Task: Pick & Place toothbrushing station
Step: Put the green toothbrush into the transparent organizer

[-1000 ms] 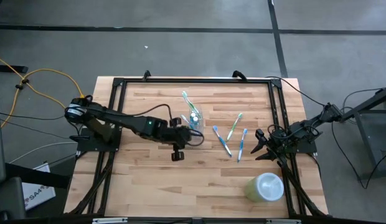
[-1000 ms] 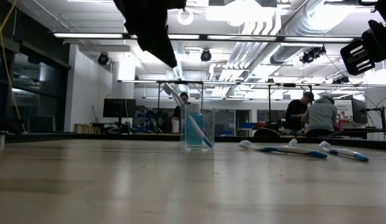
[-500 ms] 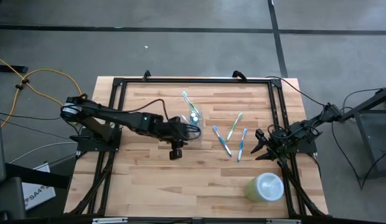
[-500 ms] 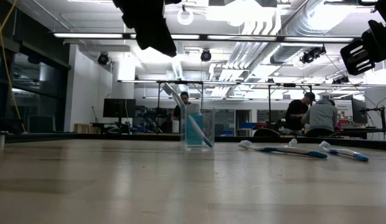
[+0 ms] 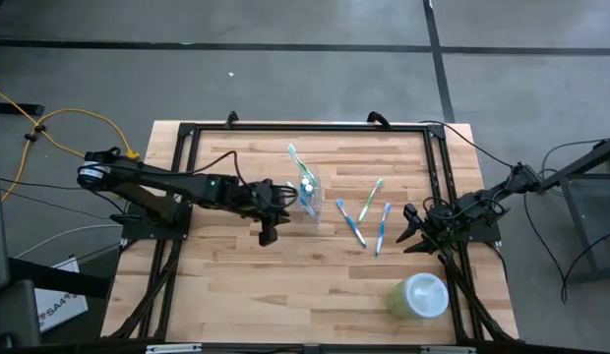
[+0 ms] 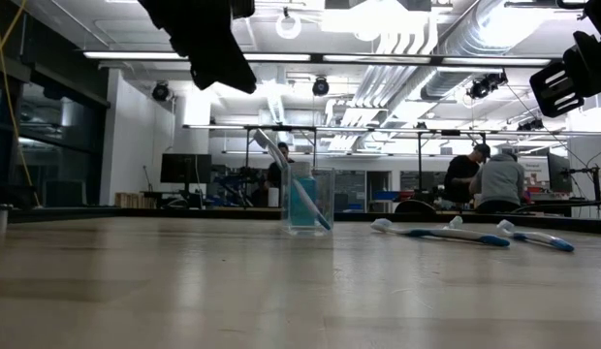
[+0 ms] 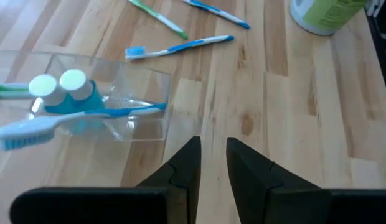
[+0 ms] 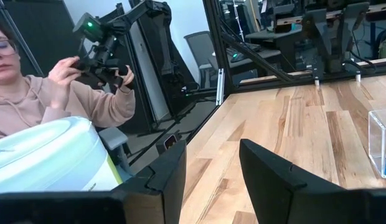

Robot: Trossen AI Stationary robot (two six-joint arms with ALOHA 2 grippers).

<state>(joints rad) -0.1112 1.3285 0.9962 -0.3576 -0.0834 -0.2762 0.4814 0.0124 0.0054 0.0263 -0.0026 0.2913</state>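
Three toothbrushes (image 5: 365,216) lie loose on the wooden counter (image 5: 236,295) from above, right of the clear cup (image 5: 307,194). Low down, a bright workshop behind. Left gripper (image 7: 211,163) fingers narrowly parted beside the cup; right gripper (image 8: 211,163) fingers open, empty.

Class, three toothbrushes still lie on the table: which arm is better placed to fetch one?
Right, probably: the right gripper waits open beside the loose toothbrushes, while the left gripper sits beyond the cup.
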